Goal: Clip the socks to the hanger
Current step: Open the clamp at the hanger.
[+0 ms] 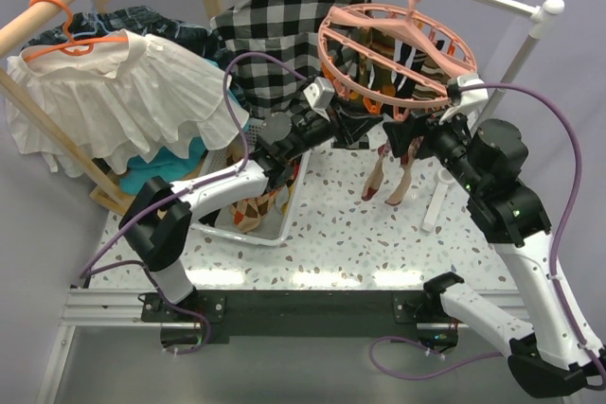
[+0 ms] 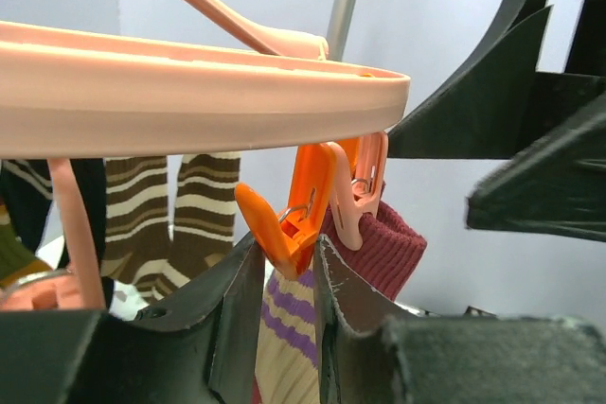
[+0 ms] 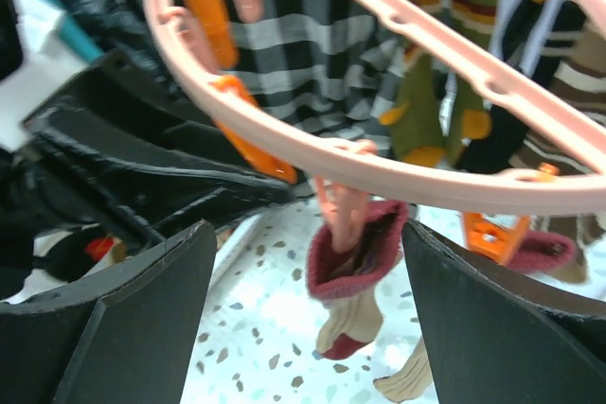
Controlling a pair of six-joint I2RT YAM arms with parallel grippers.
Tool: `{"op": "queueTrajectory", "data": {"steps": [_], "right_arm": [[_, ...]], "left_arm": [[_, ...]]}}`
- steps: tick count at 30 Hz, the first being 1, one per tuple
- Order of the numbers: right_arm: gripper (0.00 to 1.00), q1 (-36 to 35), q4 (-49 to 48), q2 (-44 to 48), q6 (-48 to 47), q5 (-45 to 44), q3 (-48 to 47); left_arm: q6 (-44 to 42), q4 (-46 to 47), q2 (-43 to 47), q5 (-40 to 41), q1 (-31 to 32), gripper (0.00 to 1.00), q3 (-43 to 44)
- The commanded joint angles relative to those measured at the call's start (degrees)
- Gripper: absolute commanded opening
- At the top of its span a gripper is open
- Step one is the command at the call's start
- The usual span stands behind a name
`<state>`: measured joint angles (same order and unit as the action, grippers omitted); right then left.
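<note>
Step in hand: pegging the striped sock (image 2: 284,328) onto the hanger (image 2: 189,92), at 1 o'clock over the table (image 1: 341,234). Left gripper (image 2: 284,267) is closed on an orange peg, grip unconfirmed; right gripper (image 3: 303,234) stands wide apart. Next: confirm the peg (image 2: 355,201) bites, then release.

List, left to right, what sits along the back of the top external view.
White ruffled fabric garment → black-and-white checked fabric shirt → round salmon-pink plastic drying ring → white round rail end cap.
</note>
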<state>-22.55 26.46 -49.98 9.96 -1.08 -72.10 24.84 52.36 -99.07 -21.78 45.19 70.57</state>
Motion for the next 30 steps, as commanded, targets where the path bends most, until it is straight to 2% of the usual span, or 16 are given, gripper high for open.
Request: {"op": "queueTrajectory", "data": {"steps": [1, 6, 12, 19, 23, 30], "right_arm": [[0.82, -0.22, 1.67, -0.21, -1.52, 11.86, -4.54], [0.8, -0.13, 2.11, -1.44, 0.76, 16.02, -6.74], [0.73, -0.13, 1.32, -2.41, 3.22, 11.64, -7.36], [0.57, -0.13, -1.23, -2.93, 5.42, 5.04, -6.92], [0.43, -0.22, -2.02, -3.2, 6.3, 2.4, -5.69], [0.36, -0.22, -2.99, -3.37, 7.88, 1.17, -3.49]], "left_arm": [[-5.67, -3.66, 5.81, 7.52, 2.53, 0.19, -0.43], [-10.85, -8.93, 7.83, 12.9, 5.08, 0.17, 0.01], [-16.39, -13.06, 8.45, 19.3, 9.03, 0.17, 0.89], [-20.62, -15.36, 8.1, 23.18, 12.29, 0.17, 1.42], [-21.85, -15.71, 8.1, 23.89, 12.82, 0.17, 1.68], [-23.7, -15.71, 7.49, 24.59, 13.61, 0.17, 2.3]]}}
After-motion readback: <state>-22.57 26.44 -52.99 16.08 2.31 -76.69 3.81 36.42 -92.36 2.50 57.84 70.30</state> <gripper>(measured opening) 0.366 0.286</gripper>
